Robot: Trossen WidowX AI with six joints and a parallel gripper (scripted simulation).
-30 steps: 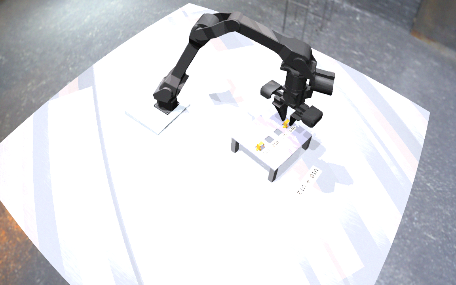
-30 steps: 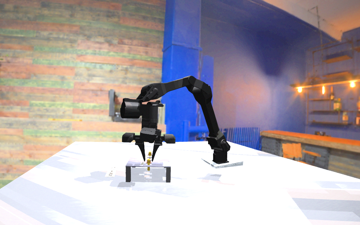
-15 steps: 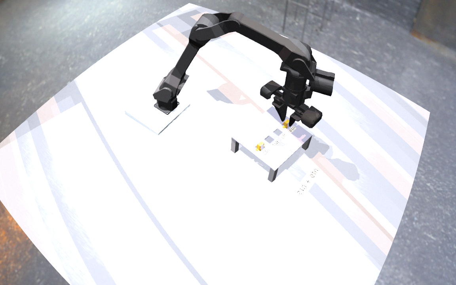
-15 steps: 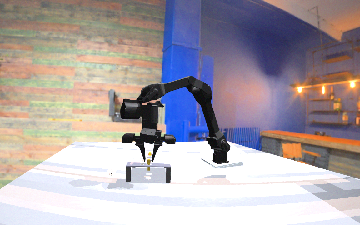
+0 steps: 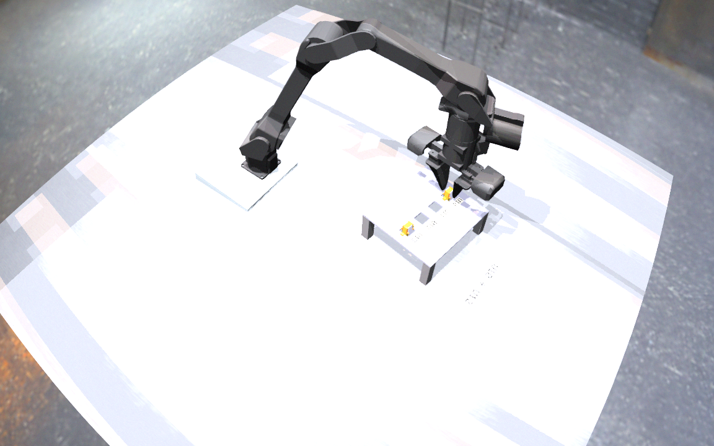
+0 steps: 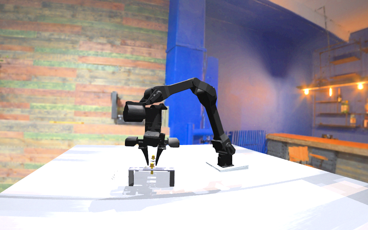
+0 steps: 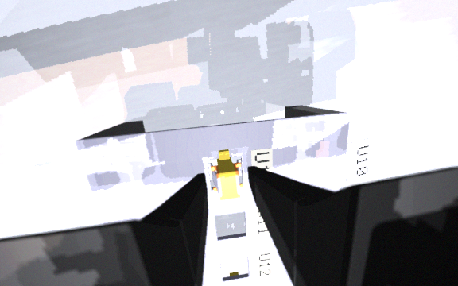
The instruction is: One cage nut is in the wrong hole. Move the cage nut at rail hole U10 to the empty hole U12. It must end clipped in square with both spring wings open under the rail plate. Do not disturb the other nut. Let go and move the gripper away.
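Note:
The cage nut at U10 (image 5: 447, 194) (image 6: 151, 165) (image 7: 229, 186), yellow with silver sides, sits in the far-end hole in the top view. My gripper (image 5: 449, 191) (image 6: 152, 164) (image 7: 227, 171) is partly open, its fingertips on either side of this nut and low over the rail plate (image 5: 442, 246) (image 7: 173, 159). In the wrist view, a narrow gap shows beside the right finger; left contact is unclear. Holes U11 (image 5: 434, 206) (image 7: 230, 224) and U12 (image 5: 421, 217) (image 7: 234, 264) are empty. The other nut (image 5: 407, 228) (image 6: 153, 157) stands at U13. The wings under the plate are hard to see.
The rail plate stands on short dark legs (image 5: 426, 272) (image 6: 171, 178). Printed hole labels run beside the holes. A washed-out U10-to-U12 card (image 5: 481, 284) lies on the table beside the plate. The arm's base stands on a pale slab (image 5: 248, 196) (image 6: 239, 167), apart from the rail.

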